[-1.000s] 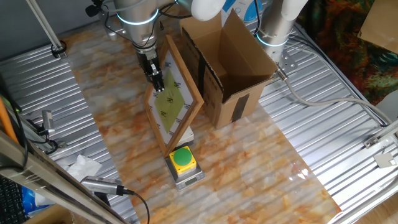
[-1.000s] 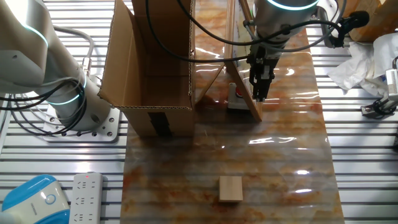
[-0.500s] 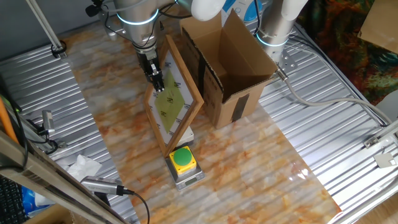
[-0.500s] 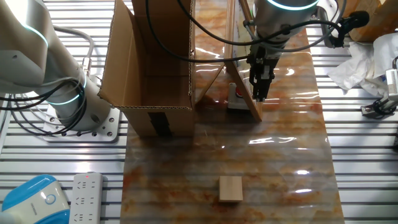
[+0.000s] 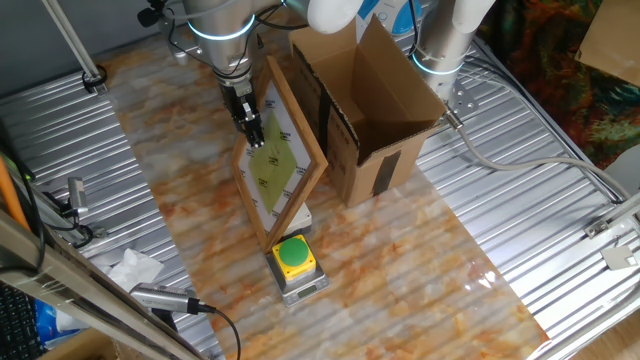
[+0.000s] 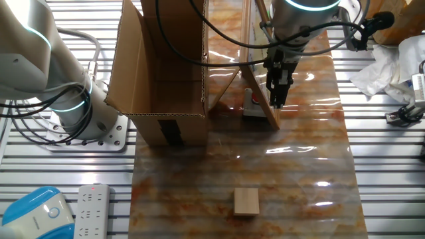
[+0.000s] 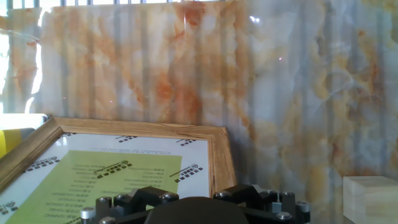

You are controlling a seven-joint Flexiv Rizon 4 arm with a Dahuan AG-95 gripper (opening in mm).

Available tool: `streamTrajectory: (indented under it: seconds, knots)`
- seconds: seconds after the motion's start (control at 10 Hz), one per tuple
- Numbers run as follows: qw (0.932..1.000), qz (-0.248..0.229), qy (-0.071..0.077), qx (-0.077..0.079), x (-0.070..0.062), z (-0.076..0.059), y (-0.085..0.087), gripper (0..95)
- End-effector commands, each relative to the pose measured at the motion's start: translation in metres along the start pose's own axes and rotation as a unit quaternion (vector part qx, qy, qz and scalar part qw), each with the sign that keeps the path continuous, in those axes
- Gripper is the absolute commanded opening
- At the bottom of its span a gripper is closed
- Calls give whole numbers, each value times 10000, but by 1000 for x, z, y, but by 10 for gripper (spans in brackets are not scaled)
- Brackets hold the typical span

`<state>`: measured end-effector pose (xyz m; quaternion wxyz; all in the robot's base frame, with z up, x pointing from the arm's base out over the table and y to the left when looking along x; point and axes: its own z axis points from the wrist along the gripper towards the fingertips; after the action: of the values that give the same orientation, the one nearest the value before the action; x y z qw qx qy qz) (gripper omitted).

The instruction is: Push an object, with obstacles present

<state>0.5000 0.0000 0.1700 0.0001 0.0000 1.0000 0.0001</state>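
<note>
The gripper (image 6: 277,101) hangs above the marbled table (image 6: 305,166), in front of the wooden-framed board (image 5: 279,150), its fingers drawn narrow with nothing between them. The wooden cube (image 6: 246,201) sits alone toward 6 o'clock from the gripper in the other fixed view, well apart. The cardboard box (image 6: 163,73) stands at 9 o'clock; the yellow button (image 5: 294,255) lies beside the board's lower corner.

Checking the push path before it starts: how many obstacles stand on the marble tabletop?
4: cardboard box at the back, framed board leaning beside it, yellow push-button at the board's foot, red push-button between board and box.
</note>
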Motion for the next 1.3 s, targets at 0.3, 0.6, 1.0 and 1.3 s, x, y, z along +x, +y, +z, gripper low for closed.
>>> streamTrajectory:
  seconds: [0.3, 0.6, 1.0, 1.3]
  knots:
    - [9987, -285, -277, 310, 0, 0, -1, 0]
    - [9987, -290, -276, 321, 0, -1, -1, 0]
    - [9987, -283, -275, 326, 0, -1, -1, 0]
    - [9987, -286, -279, 329, 1, -1, -2, 0]
